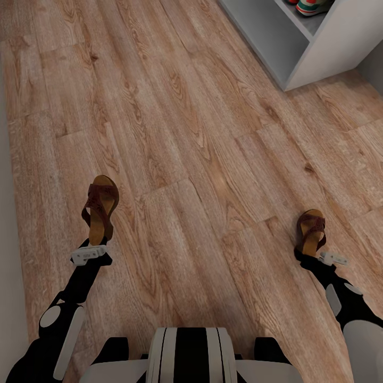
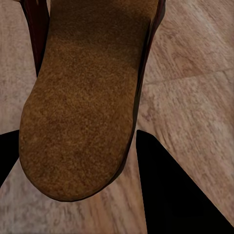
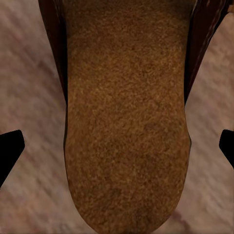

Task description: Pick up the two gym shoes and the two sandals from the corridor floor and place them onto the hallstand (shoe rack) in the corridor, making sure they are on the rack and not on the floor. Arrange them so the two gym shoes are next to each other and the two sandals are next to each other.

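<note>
My left gripper (image 1: 96, 240) grips one brown sandal (image 1: 101, 208) by its heel, and my right gripper (image 1: 310, 250) is open around the other sandal (image 1: 311, 229), still on the wood floor (image 1: 202, 159).

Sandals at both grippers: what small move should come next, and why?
Probably close the right gripper on its sandal and lift it, with the left arm held steady. The left gripper appears to carry a dark brown sandal with a tan footbed, the right gripper is still open around the other, and each footbed sits between the dark fingers in the wrist views. A green-striped gym shoe already sits on the rack.
</note>
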Controlling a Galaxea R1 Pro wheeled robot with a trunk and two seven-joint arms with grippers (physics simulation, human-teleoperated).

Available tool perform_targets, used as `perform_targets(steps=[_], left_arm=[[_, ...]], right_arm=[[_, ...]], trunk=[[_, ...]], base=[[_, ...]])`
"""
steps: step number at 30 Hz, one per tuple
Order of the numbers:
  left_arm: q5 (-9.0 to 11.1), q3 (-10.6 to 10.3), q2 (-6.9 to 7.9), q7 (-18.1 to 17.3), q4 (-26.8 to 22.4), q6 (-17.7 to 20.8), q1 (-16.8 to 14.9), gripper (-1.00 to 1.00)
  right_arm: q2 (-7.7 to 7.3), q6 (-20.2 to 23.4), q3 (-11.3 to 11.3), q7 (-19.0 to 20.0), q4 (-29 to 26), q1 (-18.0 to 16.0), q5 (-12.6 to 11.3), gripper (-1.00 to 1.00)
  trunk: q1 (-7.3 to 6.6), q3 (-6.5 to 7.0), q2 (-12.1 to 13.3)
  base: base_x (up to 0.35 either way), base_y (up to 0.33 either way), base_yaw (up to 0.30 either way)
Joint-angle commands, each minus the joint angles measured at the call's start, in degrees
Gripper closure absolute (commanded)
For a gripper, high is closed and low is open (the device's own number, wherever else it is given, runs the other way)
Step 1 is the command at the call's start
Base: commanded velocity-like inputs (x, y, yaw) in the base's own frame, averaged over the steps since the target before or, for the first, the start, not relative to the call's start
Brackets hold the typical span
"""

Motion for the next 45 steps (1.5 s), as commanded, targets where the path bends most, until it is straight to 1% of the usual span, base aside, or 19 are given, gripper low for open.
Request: perform_targets(steps=[1,2,3,23,27,29,31,35,38,41,45], left_arm=[[-0.18,0.01,0.01,-0.07,-0.01,-0.03,0.00,1.00],[-0.18,0.01,0.02,-0.07,0.00,-0.03,0.00,1.00],[-0.17,0.01,0.02,-0.07,0.01,-0.03,0.00,1.00],[-0.17,0.01,0.00,-0.07,-0.04,-0.03,0.00,1.00],[-0.18,0.01,0.01,-0.07,-0.01,-0.03,0.00,1.00],[-0.22,0.01,0.03,-0.07,0.02,-0.01,0.00,1.00],[-0.25,0.01,0.02,-0.07,0.01,0.02,-0.02,1.00],[-0.36,0.01,-0.02,-0.07,0.05,0.07,-0.27,1.00],[-0.83,0.01,-0.06,-0.01,0.09,0.19,-0.64,1.00],[-1.33,0.01,-0.09,0.47,0.11,0.29,-0.84,1.00],[-1.68,0.01,-0.10,1.21,0.13,0.42,-1.07,1.00]], right_arm=[[-0.03,-0.11,0.00,0.00,0.21,-0.08,0.02,-1.00],[-0.06,-0.20,0.00,0.00,0.37,-0.14,0.04,-1.00],[-0.08,-0.27,0.01,0.00,0.50,-0.19,0.05,1.00],[-0.16,-0.62,0.07,0.02,0.99,-0.37,0.36,1.00],[-0.19,-0.43,0.12,1.07,-1.01,-0.14,0.25,1.00],[-0.11,1.40,0.01,2.77,-6.86,0.38,0.05,1.00],[0.02,5.26,-0.04,3.61,-13.14,1.73,-0.09,1.00],[0.35,14.79,-0.21,4.52,-28.95,7.26,-0.68,1.00],[0.50,19.27,-0.58,4.71,-38.66,11.03,-2.08,1.00],[0.57,22.07,-0.85,4.77,-43.89,13.13,-3.36,1.00],[0.59,24.12,-1.12,4.89,-47.53,14.54,-4.17,1.00]], trunk=[[0.00,0.00,0.00],[0.00,0.00,0.00],[0.00,0.00,0.00],[0.00,0.00,0.00],[0.00,0.00,0.00],[0.00,0.00,0.00],[0.00,0.00,0.00],[0.00,0.00,0.00],[0.00,0.00,0.00],[0.00,0.00,0.00],[0.00,0.00,0.00]], base=[[0.000,0.000,0.000],[0.000,0.000,0.000],[0.000,0.000,0.000],[0.000,0.000,0.000],[0.000,0.000,0.000],[0.000,0.000,0.000],[0.000,0.000,0.000],[0.000,0.000,0.000],[0.000,0.000,0.000],[0.000,0.000,0.000],[0.000,0.000,0.000]])
